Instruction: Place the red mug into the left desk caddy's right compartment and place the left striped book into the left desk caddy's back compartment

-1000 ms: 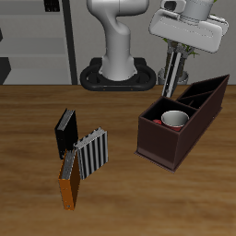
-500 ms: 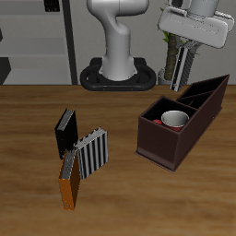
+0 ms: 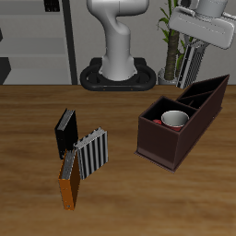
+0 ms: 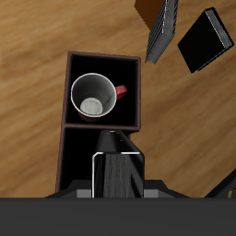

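Note:
The red mug (image 3: pixel 173 119) stands upright in the large square section of the dark brown left desk caddy (image 3: pixel 159 146); the wrist view shows the mug (image 4: pixel 95 96) and the caddy's rim (image 4: pixel 67 92) from above. My gripper (image 3: pixel 196 51) is shut on a striped book (image 3: pixel 193 66) and holds it upright in the air above and behind the caddy's narrow sections (image 3: pixel 205 91). In the wrist view the book's edge (image 4: pixel 118 171) sits between my fingers. A second striped book (image 3: pixel 92 155) leans on the table.
A black book (image 3: pixel 64 132) and an orange book (image 3: pixel 70 182) stand beside the second striped book, which the wrist view also shows (image 4: pixel 166 23). The robot's base (image 3: pixel 118 74) and a plant (image 3: pixel 171 41) are at the back.
My gripper has carried the striped book sideways from over the mug's section toward the caddy's narrow end. The mug and the other books have not moved.

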Available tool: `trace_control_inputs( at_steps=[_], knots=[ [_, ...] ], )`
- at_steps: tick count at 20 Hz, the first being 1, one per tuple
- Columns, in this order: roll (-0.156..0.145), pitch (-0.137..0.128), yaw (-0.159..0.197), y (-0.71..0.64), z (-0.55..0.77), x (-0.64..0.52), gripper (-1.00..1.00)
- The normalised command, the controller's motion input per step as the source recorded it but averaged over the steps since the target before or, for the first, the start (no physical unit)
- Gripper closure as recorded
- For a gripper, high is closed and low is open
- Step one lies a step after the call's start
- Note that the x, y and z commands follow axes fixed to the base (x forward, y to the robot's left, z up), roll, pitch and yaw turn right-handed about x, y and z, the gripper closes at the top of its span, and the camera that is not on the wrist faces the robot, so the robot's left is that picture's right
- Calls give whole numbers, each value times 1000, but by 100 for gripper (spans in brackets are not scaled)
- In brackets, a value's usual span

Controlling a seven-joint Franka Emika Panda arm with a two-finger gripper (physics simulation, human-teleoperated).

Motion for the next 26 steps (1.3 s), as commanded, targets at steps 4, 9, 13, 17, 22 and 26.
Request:
trace_control_inputs(
  at_steps=[4, 9, 13, 17, 22, 26],
  knots=[
    [-15, 8, -89, 174, -20, -66, 100],
    [35, -4, -14, 220, -24, -24, 100],
    [13, -7, 2, 178, -38, 37, 100],
    [20, 13, 10, 180, -82, 124, 100],
    [2, 24, -29, 47, -53, 90, 100],
    [16, 9, 25, 113, -67, 92, 100]
  ],
)
